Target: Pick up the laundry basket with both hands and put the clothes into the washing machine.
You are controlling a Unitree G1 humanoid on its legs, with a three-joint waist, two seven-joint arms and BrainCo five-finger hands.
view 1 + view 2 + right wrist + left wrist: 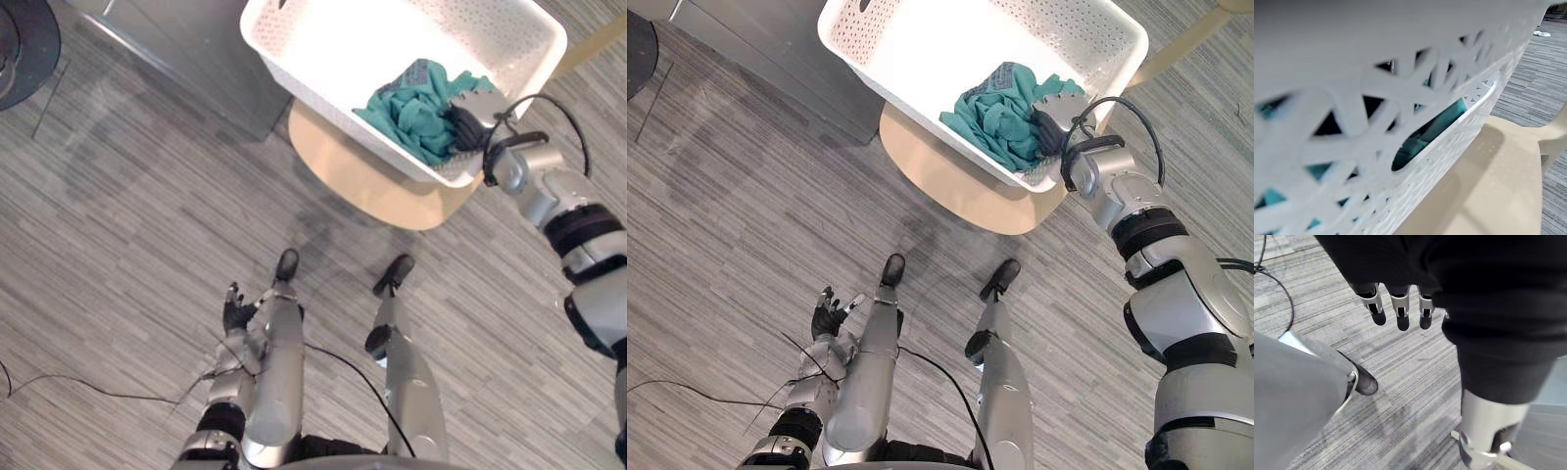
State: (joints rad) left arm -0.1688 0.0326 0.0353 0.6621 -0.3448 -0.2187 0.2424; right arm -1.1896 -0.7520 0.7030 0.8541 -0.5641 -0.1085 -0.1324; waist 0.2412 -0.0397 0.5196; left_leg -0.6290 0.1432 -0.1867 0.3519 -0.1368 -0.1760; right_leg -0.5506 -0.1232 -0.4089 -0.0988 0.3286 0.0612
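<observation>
A white perforated laundry basket (323, 49) rests on a round beige table (372, 186). Teal clothes (416, 108) lie bunched in its near right corner. My right hand (477, 116) reaches over the basket's near right rim, right beside the clothes. In the right wrist view the basket's lattice wall (1400, 122) is very close, with teal cloth (1442, 122) showing through the handle slot. My left hand (235, 311) hangs low by my side above the floor, far from the basket, open and holding nothing, its fingers (1398, 313) straight.
A grey washing machine (196, 59) stands to the left of the basket. A dark round object (22, 39) lies at the far left corner. Striped grey floor spreads out to the left and in front of the table.
</observation>
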